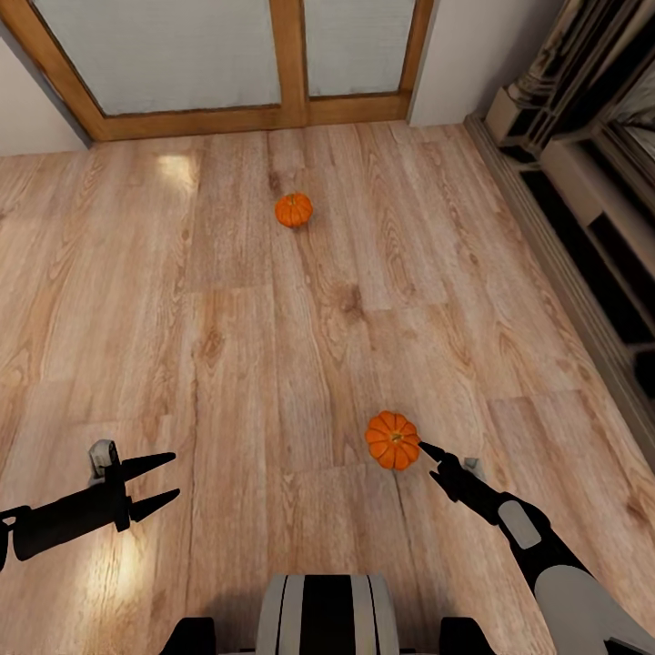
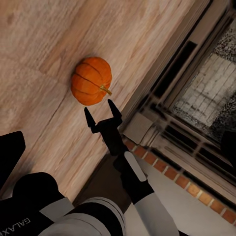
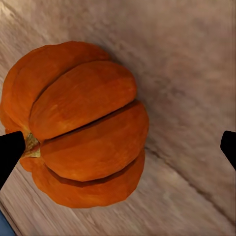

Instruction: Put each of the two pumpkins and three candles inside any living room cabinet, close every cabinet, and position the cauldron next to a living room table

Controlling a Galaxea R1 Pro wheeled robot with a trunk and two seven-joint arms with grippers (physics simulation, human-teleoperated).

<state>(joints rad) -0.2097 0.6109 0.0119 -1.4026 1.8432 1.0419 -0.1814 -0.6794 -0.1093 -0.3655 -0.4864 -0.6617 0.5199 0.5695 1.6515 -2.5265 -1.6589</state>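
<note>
Two pumpkins lie on the pale wooden floor (image 1: 227, 318), both small, round, orange and ribbed. The near pumpkin (image 1: 393, 439) sits low in the head view, its tan stem pointing sideways in the left wrist view (image 2: 91, 80); close up in the right wrist view (image 3: 78, 128) its fat segments are split by dark grooves. The far pumpkin (image 1: 294, 209) rests well apart from it, near the wood-framed glass door (image 1: 291, 64), with a tiny stem on top.

The right tool (image 1: 428, 452) has its fingers spread wide, tips just beside the near pumpkin (whether they touch it I cannot tell) and nothing between them. The left tool (image 1: 173, 476) hangs over bare floor, well away from both pumpkins, its two fingers parted and holding nothing. A dark fireplace surround (image 1: 591, 182) runs along the right wall.
</note>
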